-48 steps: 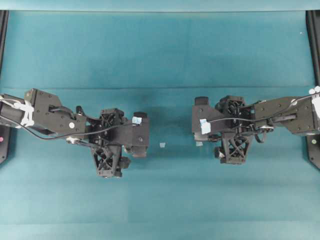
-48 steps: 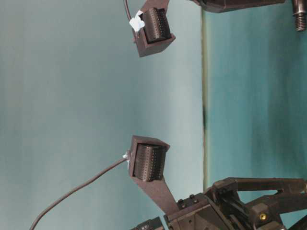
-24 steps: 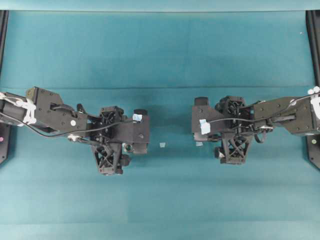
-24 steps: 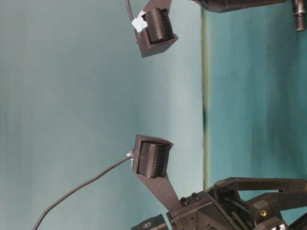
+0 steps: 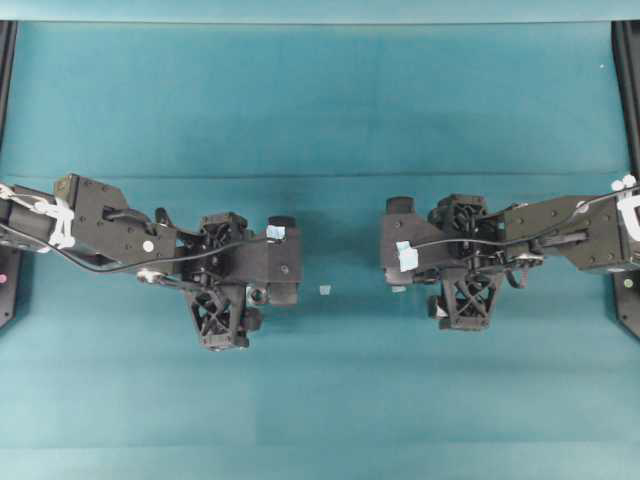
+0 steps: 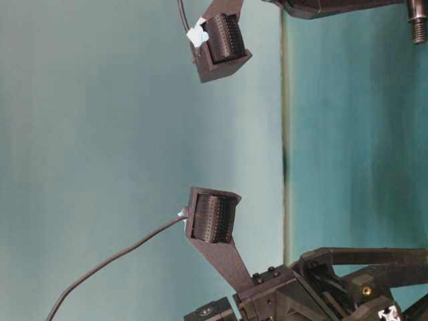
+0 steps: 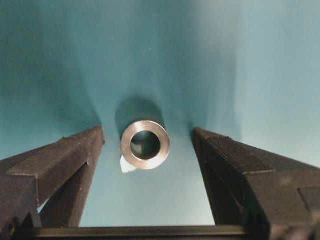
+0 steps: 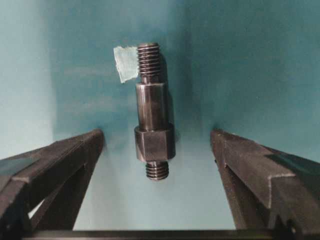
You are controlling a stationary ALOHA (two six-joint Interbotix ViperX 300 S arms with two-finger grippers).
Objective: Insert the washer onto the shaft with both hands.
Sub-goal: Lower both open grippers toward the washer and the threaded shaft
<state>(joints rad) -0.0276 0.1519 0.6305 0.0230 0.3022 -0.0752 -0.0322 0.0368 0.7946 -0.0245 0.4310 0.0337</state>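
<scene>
Left pincer lowered, wrist-only washer, shaft

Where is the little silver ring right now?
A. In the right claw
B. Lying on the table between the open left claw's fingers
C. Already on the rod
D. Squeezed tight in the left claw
B. The washer lies flat on the table, with gaps on both sides between it and the open left gripper fingers.
</scene>
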